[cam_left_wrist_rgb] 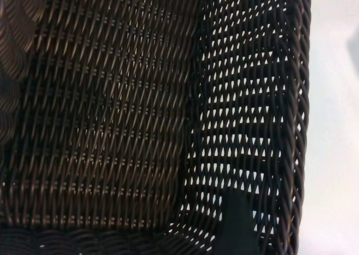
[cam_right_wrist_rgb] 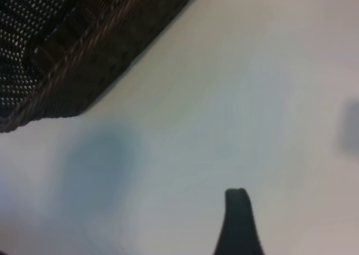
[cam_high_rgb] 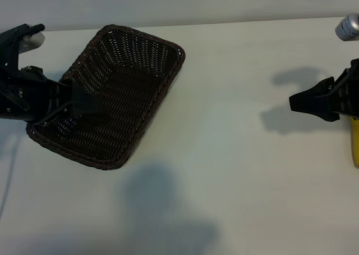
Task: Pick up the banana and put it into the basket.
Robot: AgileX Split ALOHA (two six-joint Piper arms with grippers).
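The dark brown woven basket point(cam_high_rgb: 132, 69) lies at the left of the table, turned at an angle. My left gripper point(cam_high_rgb: 84, 104) hangs over its left end, open, with one black finger point(cam_left_wrist_rgb: 238, 224) showing inside above the weave and nothing between the jaws. Only a yellow strip of the banana point(cam_high_rgb: 354, 145) shows at the right edge, just below the right arm. My right gripper point(cam_high_rgb: 294, 102) points toward the basket from the far right, above the table, open and empty. One of its fingers point(cam_right_wrist_rgb: 237, 221) shows over bare table, with the basket's corner point(cam_right_wrist_rgb: 84, 47) farther off.
The right arm's silver wrist camera shows at the back right corner. The white table point(cam_high_rgb: 224, 154) stretches between basket and right arm. Arm shadows fall on it near the middle front and beside the right gripper.
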